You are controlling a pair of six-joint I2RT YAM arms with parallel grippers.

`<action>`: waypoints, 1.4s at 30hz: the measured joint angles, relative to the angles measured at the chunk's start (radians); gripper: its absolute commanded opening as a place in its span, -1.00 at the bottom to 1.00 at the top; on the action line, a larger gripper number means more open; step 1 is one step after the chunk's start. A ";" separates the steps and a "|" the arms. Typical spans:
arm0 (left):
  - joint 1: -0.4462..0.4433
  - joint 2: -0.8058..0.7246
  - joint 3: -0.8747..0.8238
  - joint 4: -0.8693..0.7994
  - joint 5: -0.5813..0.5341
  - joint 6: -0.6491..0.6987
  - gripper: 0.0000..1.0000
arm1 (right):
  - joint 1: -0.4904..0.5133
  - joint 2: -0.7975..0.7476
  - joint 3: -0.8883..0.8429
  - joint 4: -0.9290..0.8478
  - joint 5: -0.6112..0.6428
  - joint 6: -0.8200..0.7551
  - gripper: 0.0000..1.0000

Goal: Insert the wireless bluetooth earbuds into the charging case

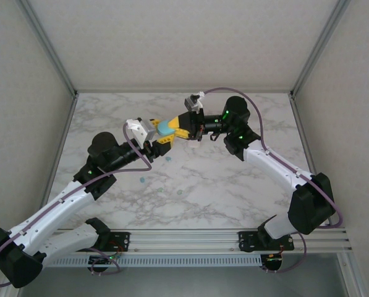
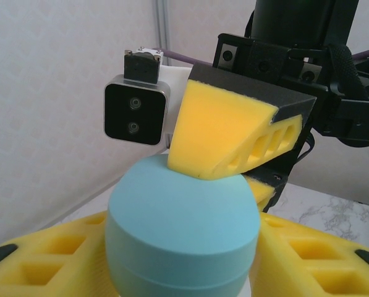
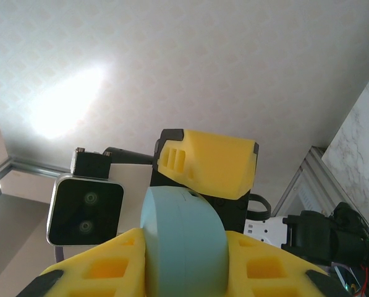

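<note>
First, the top view: both arms reached inward and met above the middle of the marble desk (image 1: pixel 233 192). The left hand (image 1: pixel 161 137) and right hand (image 1: pixel 179 128) faced each other with a teal-blue charging case (image 1: pixel 165 128) between them, raised above the desk. 4 small teal specks, taken to be earbuds (image 1: pixel 141 179), lay loose on the desk in front of the left arm, well apart from the case. They were too small to resolve further.

Left wrist view: the case sat between this hand's 2 yellow fingers (image 2: pixel 308 253), lid closed, with a seam visible round the body. The fingers stood part-way apart, close against the case on both sides; could not tell whether they pressed it. 1 yellow finger of the right hand rested on top of the case, and a second showed lower down behind it. The right wrist camera (image 2: pixel 136 114) looked back from beside them.

Right wrist view: the case stood on edge between this hand's 2 fingers (image 3: pixel 97 269), both tight to its sides in a narrow grip that held it. 1 left-hand finger touched the case's far edge.
</note>
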 measured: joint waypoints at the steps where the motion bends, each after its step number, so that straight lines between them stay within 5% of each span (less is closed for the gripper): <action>1: 0.000 0.000 0.000 0.001 0.000 0.001 -0.10 | 0.000 0.000 0.000 0.000 0.000 0.000 -0.89; 8: 0.000 0.000 0.000 -0.001 0.000 0.000 -0.10 | 0.000 0.000 -0.001 0.002 0.000 0.001 -0.89; 15: 0.000 0.000 0.003 -0.011 0.000 0.009 -0.44 | -0.001 0.000 -0.001 0.001 0.000 0.008 -0.83; 21: 0.000 0.001 0.003 -0.024 -0.001 0.008 -0.73 | -0.001 -0.009 -0.001 -0.055 0.018 -0.032 -0.39; 26: -0.004 0.005 0.003 -0.047 0.010 0.008 -0.79 | -0.005 -0.072 0.034 -0.341 0.101 -0.254 0.00; 31: -0.004 0.011 0.003 -0.046 0.044 -0.007 -0.80 | -0.030 -0.158 0.113 -0.674 0.272 -0.580 0.04; 37: -0.004 0.056 0.002 -0.007 0.101 -0.063 -0.80 | -0.022 -0.282 0.101 -0.825 0.386 -1.004 0.29; 42: -0.004 0.091 0.002 0.000 0.139 -0.086 -0.79 | -0.002 -0.270 0.103 -0.891 0.409 -1.194 0.32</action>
